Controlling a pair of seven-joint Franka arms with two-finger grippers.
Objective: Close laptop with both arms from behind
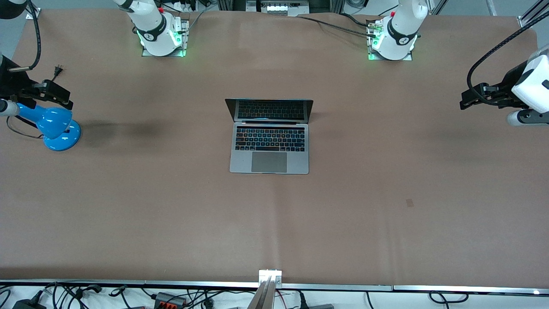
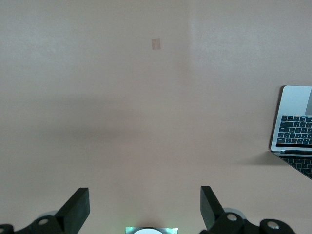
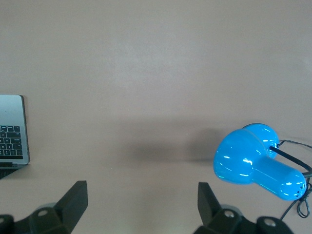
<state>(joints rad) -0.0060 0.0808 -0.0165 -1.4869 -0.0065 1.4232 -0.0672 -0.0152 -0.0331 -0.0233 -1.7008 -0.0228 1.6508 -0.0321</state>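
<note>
one brown table [image 1: 386,206], open laptop [image 1: 269,148]

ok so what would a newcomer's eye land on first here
The open laptop at the middle of the table, its keyboard facing the front camera. Next the blue desk lamp at the right arm's end, with the right pincer open above it. The left pincer hangs open over bare table at the left arm's end.

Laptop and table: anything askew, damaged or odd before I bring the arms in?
Nothing stands out. The laptop sits open and square mid-table. The lamp stands at the right arm's end. Both grippers, left and right, are open and away from the laptop.
</note>
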